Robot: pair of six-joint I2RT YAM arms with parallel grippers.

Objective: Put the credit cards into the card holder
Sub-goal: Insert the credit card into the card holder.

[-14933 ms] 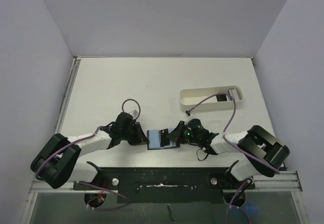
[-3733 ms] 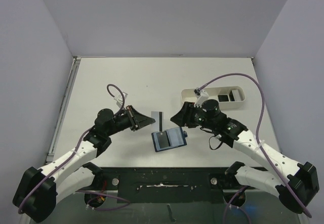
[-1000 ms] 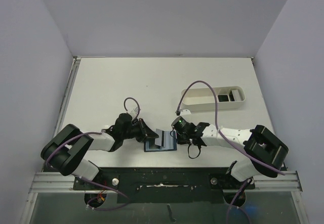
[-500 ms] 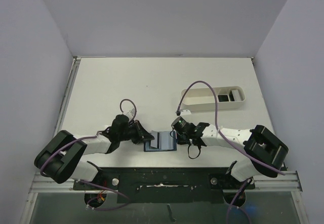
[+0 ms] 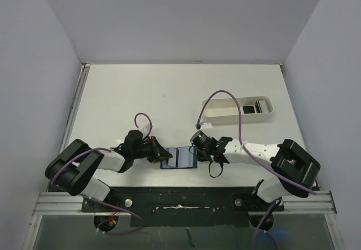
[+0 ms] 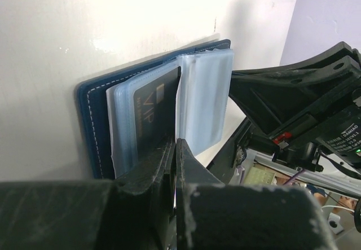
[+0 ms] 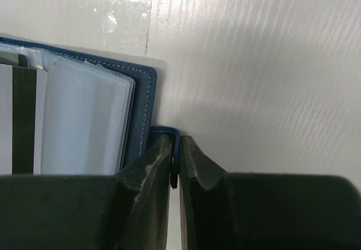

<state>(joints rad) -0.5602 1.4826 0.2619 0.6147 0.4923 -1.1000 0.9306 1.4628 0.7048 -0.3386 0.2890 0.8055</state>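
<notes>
- Navy holder (image 5: 179, 158) lies open at the desk's (image 5: 141, 97) near edge, with a black card (image 6: 152, 112) in a clear sleeve (image 6: 206, 100).
- Left jaws are shut at the card's edge; right jaws pinch the tab (image 7: 164, 131).
- Seconds ago the card hung midair.

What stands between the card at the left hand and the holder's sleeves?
Nothing visible. The left hand, shut, appears to grip a pale-edged card seen edge-on, standing between the card holder's clear sleeves beside a black VIP card. The right hand only pinches the snap tab.
</notes>
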